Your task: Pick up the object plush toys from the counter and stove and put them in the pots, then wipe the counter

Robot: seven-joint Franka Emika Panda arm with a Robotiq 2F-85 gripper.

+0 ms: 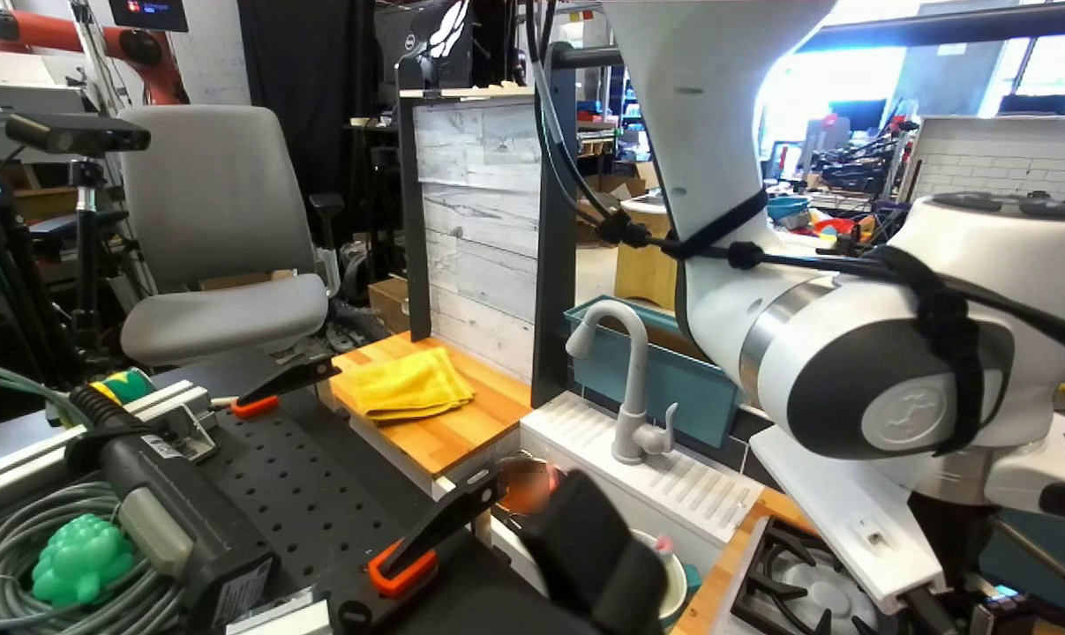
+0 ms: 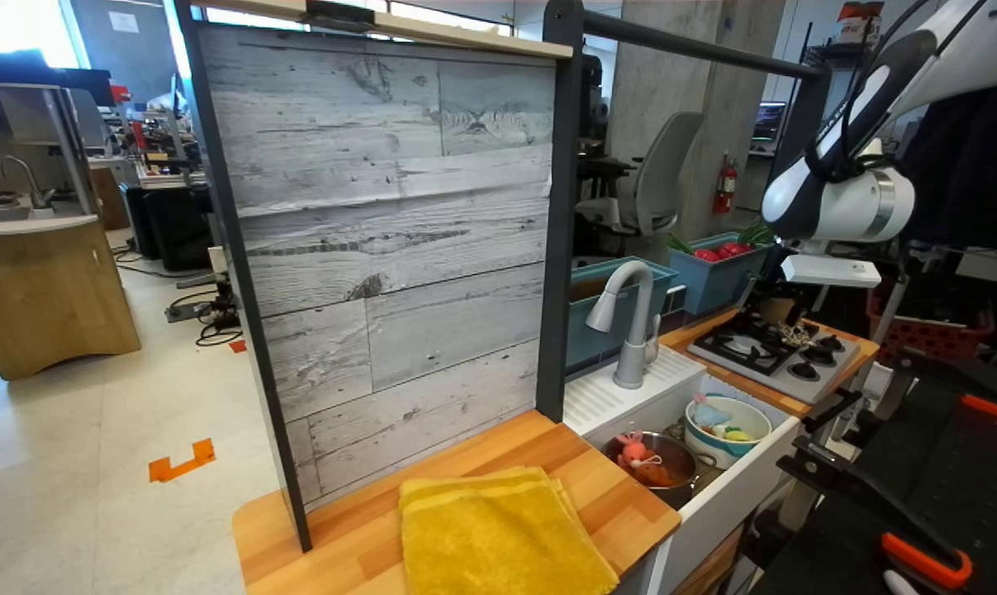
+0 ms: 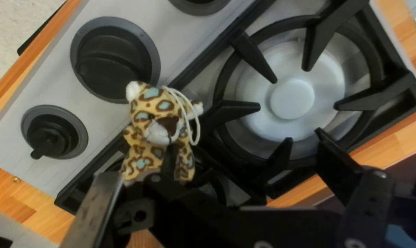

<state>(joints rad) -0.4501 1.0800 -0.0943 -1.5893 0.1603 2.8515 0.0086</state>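
Toys [image 2: 634,453], pink and orange, lie in the metal pot [image 2: 673,456]; the white pot [image 2: 754,418], at its two o'clock, holds blue and yellow toys [image 2: 709,416]. In the wrist view, a spotted toy [image 3: 158,127] sits on the stove [image 3: 183,41], eleven o'clock from the free, spread-wide end effector [image 3: 245,140].

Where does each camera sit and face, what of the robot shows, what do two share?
Exterior view: raised, looking over the black perforated board toward the sink; arm large at right.
Exterior view: beyond the end of the counter, facing along it to the stove; arm upper right.
Wrist view: mounted on the arm, facing down at stove and leopard plush; open gripper at bottom.
Both exterior views share faucet and sink.
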